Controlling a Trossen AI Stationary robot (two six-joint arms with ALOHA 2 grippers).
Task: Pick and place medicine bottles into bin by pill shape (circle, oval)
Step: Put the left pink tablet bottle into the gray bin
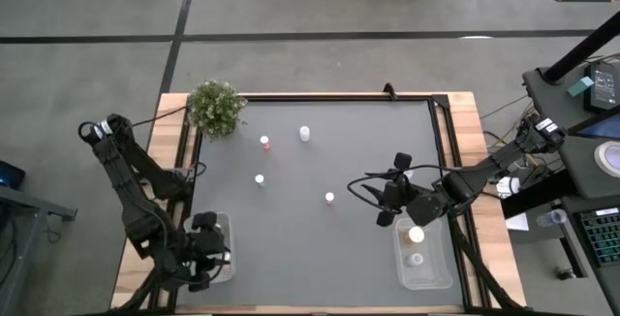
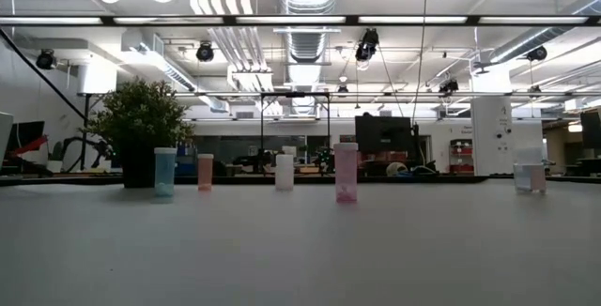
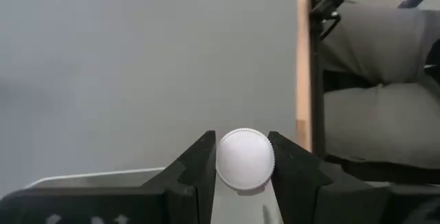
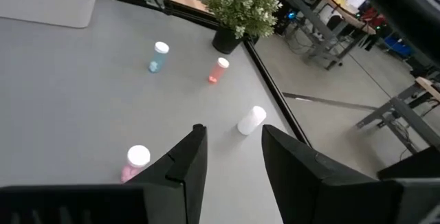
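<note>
My left gripper [image 1: 207, 248] is over the clear left bin [image 1: 226, 225] at the table's near left, shut on a white-capped bottle [image 3: 245, 159]. My right gripper [image 1: 382, 194] is only partly open and empty above the table, left of the right bin [image 1: 426, 275], which holds two bottles [image 1: 417, 235]. Several bottles stand upright on the table on their bases: a pink one [image 4: 136, 161] nearest my right gripper [image 4: 234, 141], a white one [image 4: 251, 119], a red one [image 4: 219, 69] and a blue one [image 4: 159, 56]. They also show in the high view: pink [image 1: 329, 198], white [image 1: 304, 134], red [image 1: 264, 142], blue [image 1: 260, 178]. My left gripper pinches the bottle between its two fingers, which stand against opposite sides of the round white cap [image 3: 223, 161]. The fingers point down. The cap hides the bottle's body, and I cannot tell whether the bottle hangs clear or stands in the bin.
A green potted plant [image 1: 215, 109] stands at the table's far left corner. The table has a wooden border [image 1: 463, 132] and a dark frame around it. A desk with equipment [image 1: 593, 161] stands to the right of the table.
</note>
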